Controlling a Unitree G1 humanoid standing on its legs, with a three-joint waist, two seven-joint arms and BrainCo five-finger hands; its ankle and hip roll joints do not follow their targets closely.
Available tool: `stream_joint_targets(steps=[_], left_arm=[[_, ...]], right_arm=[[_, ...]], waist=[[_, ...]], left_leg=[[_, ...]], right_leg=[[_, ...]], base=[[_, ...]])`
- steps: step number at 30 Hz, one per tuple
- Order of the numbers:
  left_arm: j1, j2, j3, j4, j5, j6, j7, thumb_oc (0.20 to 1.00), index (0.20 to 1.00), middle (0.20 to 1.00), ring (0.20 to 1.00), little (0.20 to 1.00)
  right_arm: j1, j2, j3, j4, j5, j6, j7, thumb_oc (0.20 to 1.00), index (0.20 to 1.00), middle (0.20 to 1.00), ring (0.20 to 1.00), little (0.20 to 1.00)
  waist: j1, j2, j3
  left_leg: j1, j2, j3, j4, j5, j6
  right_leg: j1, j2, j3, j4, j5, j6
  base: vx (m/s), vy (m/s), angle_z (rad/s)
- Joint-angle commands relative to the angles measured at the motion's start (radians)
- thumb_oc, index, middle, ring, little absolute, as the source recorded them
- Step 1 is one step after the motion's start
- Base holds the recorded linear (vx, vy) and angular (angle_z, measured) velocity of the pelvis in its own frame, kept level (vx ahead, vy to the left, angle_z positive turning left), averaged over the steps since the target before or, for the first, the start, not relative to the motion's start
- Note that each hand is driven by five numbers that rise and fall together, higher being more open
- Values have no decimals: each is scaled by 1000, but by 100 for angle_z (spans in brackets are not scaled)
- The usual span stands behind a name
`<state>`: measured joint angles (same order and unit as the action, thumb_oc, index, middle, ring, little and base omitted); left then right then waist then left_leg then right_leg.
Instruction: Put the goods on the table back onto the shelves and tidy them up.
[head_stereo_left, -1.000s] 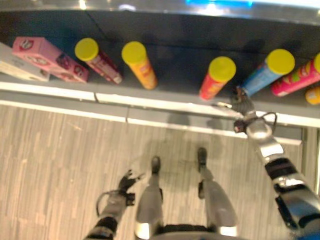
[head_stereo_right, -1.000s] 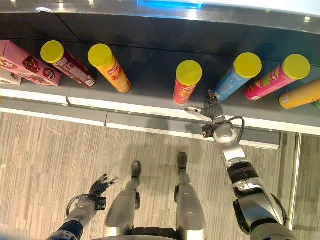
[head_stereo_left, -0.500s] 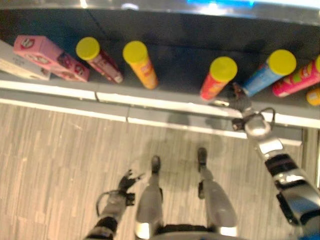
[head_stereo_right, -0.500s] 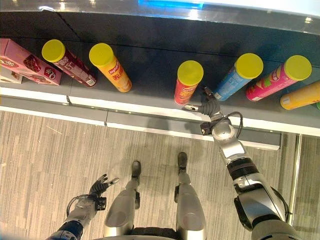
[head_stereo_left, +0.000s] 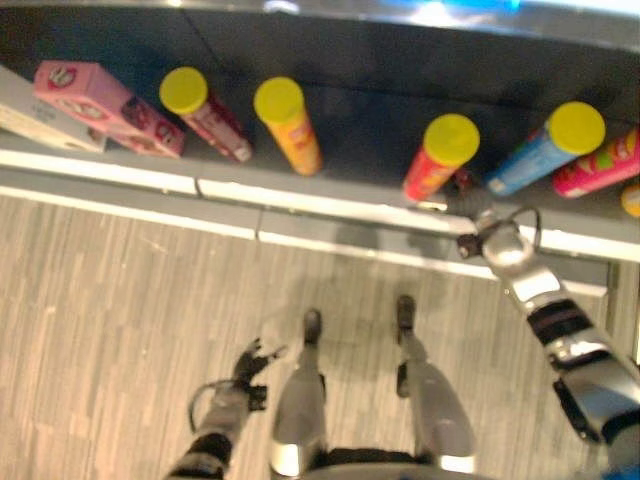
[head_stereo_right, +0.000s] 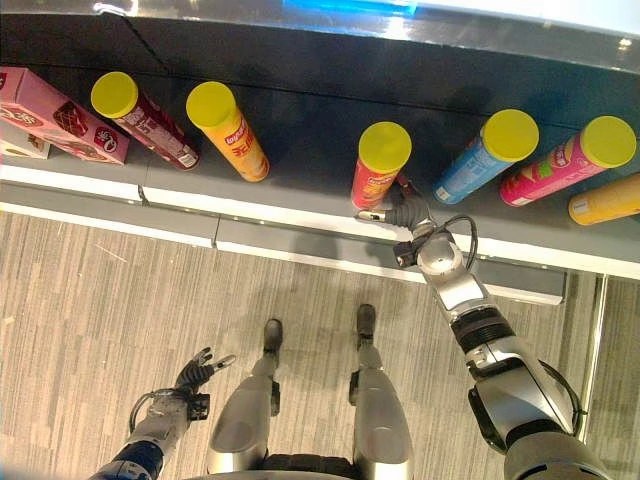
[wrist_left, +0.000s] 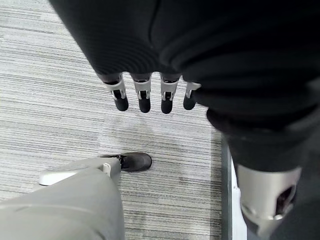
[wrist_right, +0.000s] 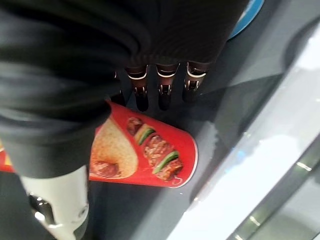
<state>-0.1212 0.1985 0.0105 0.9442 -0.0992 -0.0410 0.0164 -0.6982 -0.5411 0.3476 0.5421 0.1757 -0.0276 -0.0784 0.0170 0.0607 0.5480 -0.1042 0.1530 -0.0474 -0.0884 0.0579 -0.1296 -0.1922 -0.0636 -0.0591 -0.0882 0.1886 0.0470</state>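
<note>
I see my right hand, fingers relaxed and holding nothing, just beside the upright red can, on its right side.

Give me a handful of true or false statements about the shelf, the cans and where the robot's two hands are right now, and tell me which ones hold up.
1. The right hand is at the base of the red can on the shelf. True.
2. The left hand is lifting the orange can. False: it hangs low over the floor with straight fingers, holding nothing.
3. The pink box sits at the shelf's left end. True.
4. The blue can has a red lid. False: its lid is yellow.
5. The red can lies on the floor. False: it is on the shelf.
</note>
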Motion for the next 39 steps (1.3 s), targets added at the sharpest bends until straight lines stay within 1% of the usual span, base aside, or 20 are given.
stream_joint_targets(steps=[1, 13, 39], left_arm=[[32, 19, -18, 5, -6, -2, -1, 1000, 1000, 1000, 1000, 1000], [20, 23, -18, 23, -11, -3, 1, 1000, 1000, 1000, 1000, 1000], [16, 30, 6, 26, -34, -1, 7, 1000, 1000, 1000, 1000, 1000]], right_arm=[[-98, -41, 53, -14, 0, -31, 2, 1000, 1000, 1000, 1000, 1000], [-102, -19, 83, -27, -8, -26, 17, 1000, 1000, 1000, 1000, 1000], [-207, 15, 128, 46, -33, -7, 2, 1000, 1000, 1000, 1000, 1000]], waist=[[9, 26, -28], [18, 21, -28], [37, 39, -28]], left_leg=[[10, 69, 23, 1, -37, 22], [19, 70, 27, 1, -42, 19], [30, 65, 26, 1, -46, 20]], right_leg=[[-80, -101, 77, 184, -43, 28], [-74, -108, 72, 188, -43, 30], [-68, -123, 80, 198, -41, 30]], base=[[0, 0, 0], [0, 0, 0], [3, 11, 0]])
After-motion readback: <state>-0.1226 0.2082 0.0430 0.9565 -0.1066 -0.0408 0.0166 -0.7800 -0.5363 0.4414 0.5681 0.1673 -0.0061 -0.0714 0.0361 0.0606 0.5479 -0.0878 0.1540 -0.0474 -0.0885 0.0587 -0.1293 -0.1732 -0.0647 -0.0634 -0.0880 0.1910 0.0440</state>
